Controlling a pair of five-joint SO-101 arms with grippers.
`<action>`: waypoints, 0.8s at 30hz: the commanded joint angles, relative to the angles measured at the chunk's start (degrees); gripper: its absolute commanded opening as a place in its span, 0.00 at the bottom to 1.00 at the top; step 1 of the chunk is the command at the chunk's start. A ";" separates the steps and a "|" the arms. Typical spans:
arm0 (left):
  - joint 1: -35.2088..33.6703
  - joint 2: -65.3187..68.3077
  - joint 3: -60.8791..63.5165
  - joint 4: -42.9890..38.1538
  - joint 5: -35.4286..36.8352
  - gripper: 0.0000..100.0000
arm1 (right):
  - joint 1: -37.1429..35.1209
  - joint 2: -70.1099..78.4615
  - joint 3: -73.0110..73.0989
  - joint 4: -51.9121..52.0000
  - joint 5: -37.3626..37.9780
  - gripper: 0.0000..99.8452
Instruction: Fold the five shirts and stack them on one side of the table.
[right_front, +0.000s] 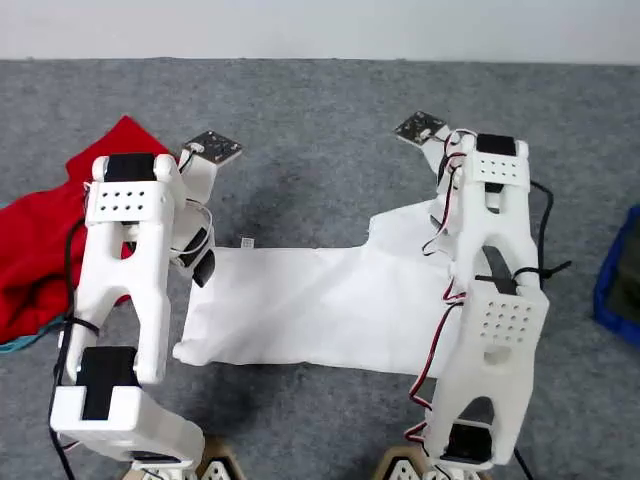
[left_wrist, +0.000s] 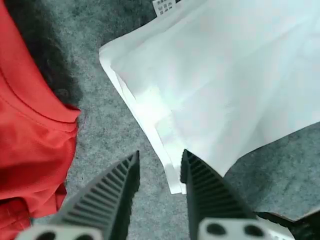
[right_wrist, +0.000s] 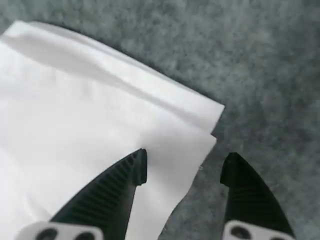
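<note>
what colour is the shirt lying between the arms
The flat cloth shirt is plain white; clearest in the high view.

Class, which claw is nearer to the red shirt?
Left. The left claw hangs beside the red shirt, at one end of the white shirt; the right claw is over its other end.

The right pincer (right_wrist: 186, 157) gapes over the white shirt's (right_wrist: 100, 115) folded corner on the grey table (right_wrist: 250, 60).

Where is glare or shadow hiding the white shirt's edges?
Left wrist view: white shirt glares near its edge, merging layers; dark shadow beside the red shirt. Right wrist view: fold edges lightly shaded, readable. High view: soft shadow beyond the shirt.
</note>
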 joint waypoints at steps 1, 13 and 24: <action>0.53 -2.73 -0.22 1.23 0.79 0.13 | -1.36 0.75 -2.73 -2.77 0.44 0.25; 0.44 -2.73 -0.22 1.23 0.79 0.13 | -2.51 3.56 -2.73 -4.00 0.53 0.00; 0.18 -2.73 3.47 1.32 0.88 0.13 | -4.79 -0.13 -3.08 6.99 6.77 0.01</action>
